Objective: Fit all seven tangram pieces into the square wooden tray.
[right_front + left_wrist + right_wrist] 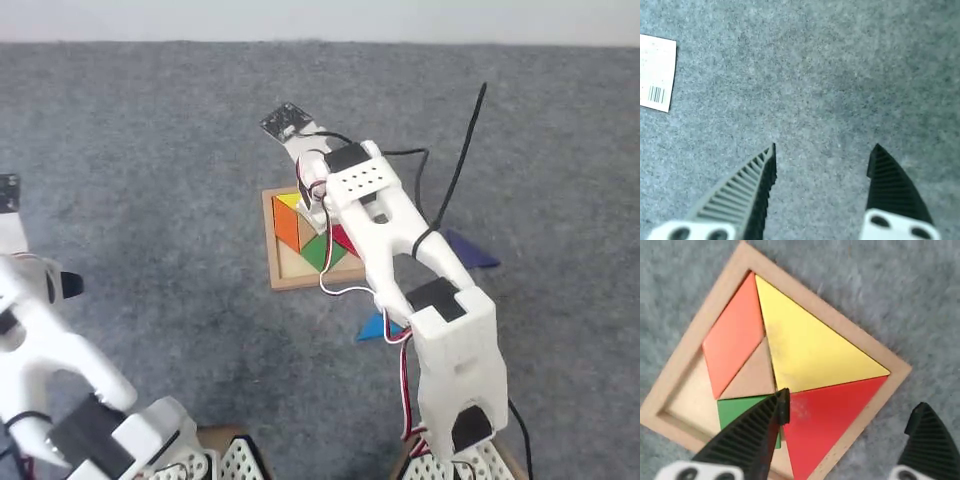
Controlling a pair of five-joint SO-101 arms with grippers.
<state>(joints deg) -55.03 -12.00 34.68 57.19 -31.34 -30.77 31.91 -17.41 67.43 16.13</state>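
- High view: the tray (275, 262) lies on the grey carpet (150, 150) near the middle, and the right arm (400, 240) stretches over it from the near side.
- I see two pieces outside the tray. The blue piece (375, 327) is on the carpet near the tray's near right corner, partly under the arm. The dark purple piece (468, 250) is further to the right, apart from the tray.
- From the right wrist camera I count five pieces lying flat in the tray: the yellow triangle (810, 350), the red triangle (835, 420), the orange parallelogram (735, 337), the small tan triangle (752, 377) and the green piece (740, 412).
- Yellow and red meet along one long edge. The tan triangle sits between orange, yellow and green.
- One corner of the tray floor beside orange and green is bare wood.
- The right gripper (852, 407) hangs above the tray with its jaws wide apart and nothing between them. One fingertip is over the place where green, red and yellow meet, the other over the carpet past the rim.
- The left arm (60, 370) is at the near left, well away from the tray.
- The left gripper (824, 147) is also spread apart and holds nothing. Below it is carpet, with a white label (655, 72) off to one side.
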